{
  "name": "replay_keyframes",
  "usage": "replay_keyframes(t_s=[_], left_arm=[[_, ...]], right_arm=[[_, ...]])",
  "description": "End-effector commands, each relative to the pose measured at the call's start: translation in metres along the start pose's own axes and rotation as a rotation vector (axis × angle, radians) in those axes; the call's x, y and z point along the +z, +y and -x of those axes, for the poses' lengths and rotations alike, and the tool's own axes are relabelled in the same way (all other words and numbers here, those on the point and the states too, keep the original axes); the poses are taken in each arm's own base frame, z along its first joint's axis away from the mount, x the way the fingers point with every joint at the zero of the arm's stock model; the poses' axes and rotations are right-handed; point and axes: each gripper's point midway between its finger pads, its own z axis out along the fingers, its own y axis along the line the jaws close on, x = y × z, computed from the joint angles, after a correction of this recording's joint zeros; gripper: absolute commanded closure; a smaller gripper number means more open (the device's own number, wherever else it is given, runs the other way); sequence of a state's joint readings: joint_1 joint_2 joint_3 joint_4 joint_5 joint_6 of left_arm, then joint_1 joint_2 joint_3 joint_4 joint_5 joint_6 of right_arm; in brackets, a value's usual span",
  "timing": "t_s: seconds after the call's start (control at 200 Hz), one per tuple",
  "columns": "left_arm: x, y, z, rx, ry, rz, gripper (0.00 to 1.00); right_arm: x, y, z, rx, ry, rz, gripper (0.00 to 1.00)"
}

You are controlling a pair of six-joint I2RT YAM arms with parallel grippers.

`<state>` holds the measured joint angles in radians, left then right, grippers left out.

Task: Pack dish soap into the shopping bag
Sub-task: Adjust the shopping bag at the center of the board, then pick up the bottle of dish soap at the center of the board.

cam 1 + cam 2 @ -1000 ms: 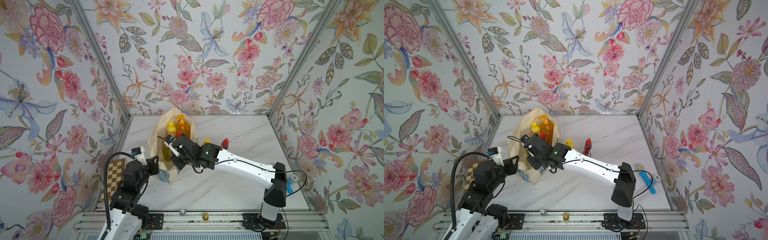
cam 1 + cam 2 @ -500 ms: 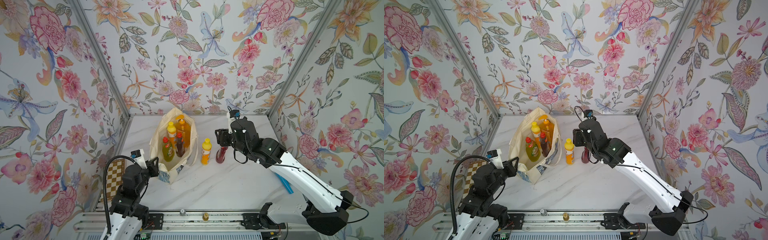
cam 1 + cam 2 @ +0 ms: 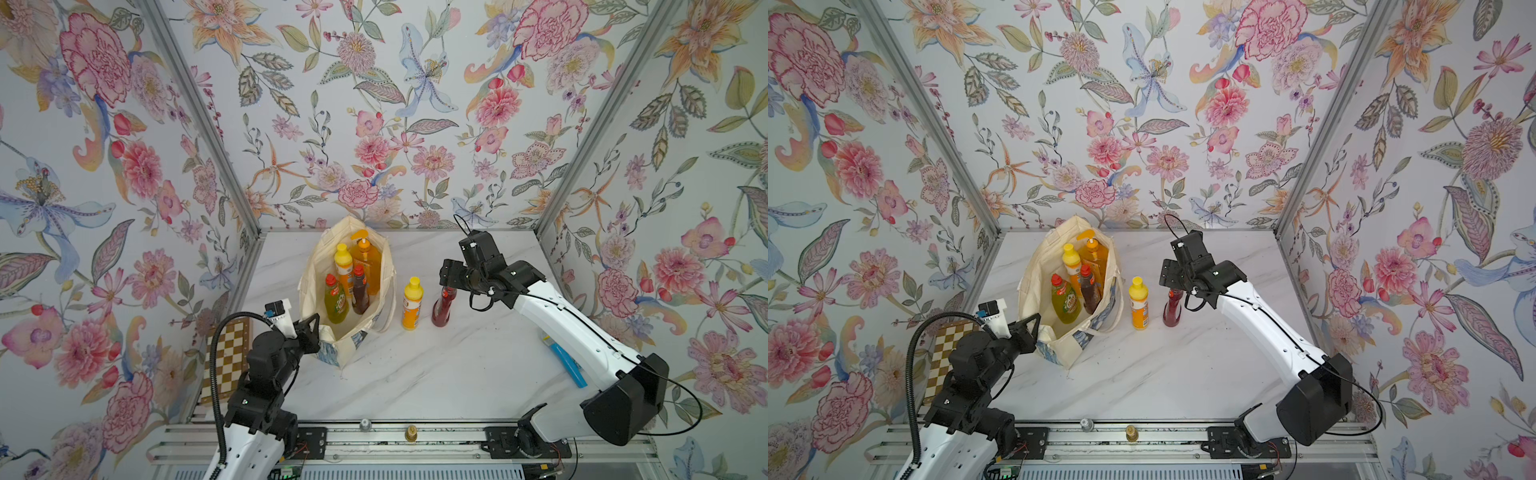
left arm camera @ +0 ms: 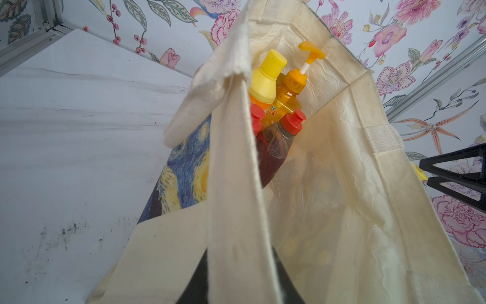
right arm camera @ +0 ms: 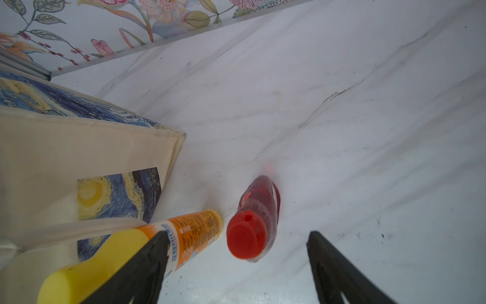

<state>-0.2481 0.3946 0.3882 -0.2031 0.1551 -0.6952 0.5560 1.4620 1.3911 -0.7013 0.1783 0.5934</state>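
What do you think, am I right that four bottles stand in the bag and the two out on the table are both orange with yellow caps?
Not quite. Only one of the two is an orange bottle with a yellow cap; the other is a dark-red bottle with a red cap. Both top views show them standing on the table beside the shopping bag. The rest is right.

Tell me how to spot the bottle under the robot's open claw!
Find the cream shopping bag with the blue swirly painting on the marble table. Two bottles stand outside it: the orange bottle with a yellow cap is nearer the bag. Yours is the dark-red bottle with the red cap, farther out, below the open right gripper.
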Motion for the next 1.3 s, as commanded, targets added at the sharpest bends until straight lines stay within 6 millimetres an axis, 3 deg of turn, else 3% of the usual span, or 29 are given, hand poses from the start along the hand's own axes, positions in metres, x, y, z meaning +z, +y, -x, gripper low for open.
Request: replay_keyframes(t_s=[0.0, 0.28, 0.601, 1.296], left_arm=[[0.006, 0.012, -0.036, 0.027, 0.124, 0.021, 0.75], [0.006, 0.012, -0.034, 0.050, 0.125, 0.032, 0.75], [0.006, 0.012, -0.035, 0.038, 0.124, 0.027, 0.76], [0.006, 0.012, -0.036, 0.023, 0.116, 0.025, 0.76]], right_arm=[[0.011, 0.000, -0.008, 0.011, 0.063, 0.002, 0.15], [0.039, -0.010, -0.025, 0.007, 0.151, -0.067, 0.16], [0.059, -0.019, -0.041, 0.012, 0.195, -0.126, 0.24], [0.068, -0.029, -0.055, -0.005, 0.214, -0.180, 0.44]])
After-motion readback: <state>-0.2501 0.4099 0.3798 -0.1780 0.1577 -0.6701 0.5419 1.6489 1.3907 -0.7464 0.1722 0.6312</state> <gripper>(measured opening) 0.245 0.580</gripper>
